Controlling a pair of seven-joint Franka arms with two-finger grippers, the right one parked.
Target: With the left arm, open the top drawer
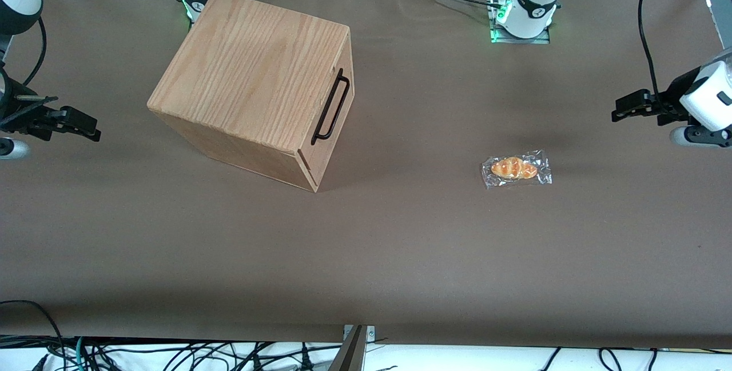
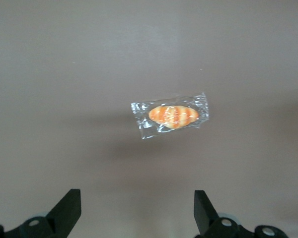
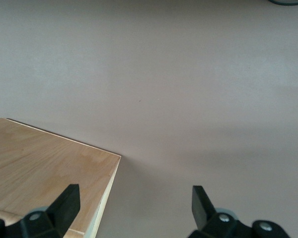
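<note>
One box (image 1: 251, 79), top drawer (image 1: 330, 125) shut, one black handle (image 1: 330, 107). One wrapped bun (image 1: 516, 168) on worktop (image 1: 400, 245). Pincer (image 1: 620, 108) spread apart, hovering near bun, holding nothing.

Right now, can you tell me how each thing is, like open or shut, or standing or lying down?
Top drawer: shut, its black handle untouched.
Wooden box: standing on the table, turned at an angle.
Wrapped bread roll: lying flat, sealed in clear plastic.
Left arm's hand: open, empty, up at the working arm's end of the table, apart from the box.
</note>
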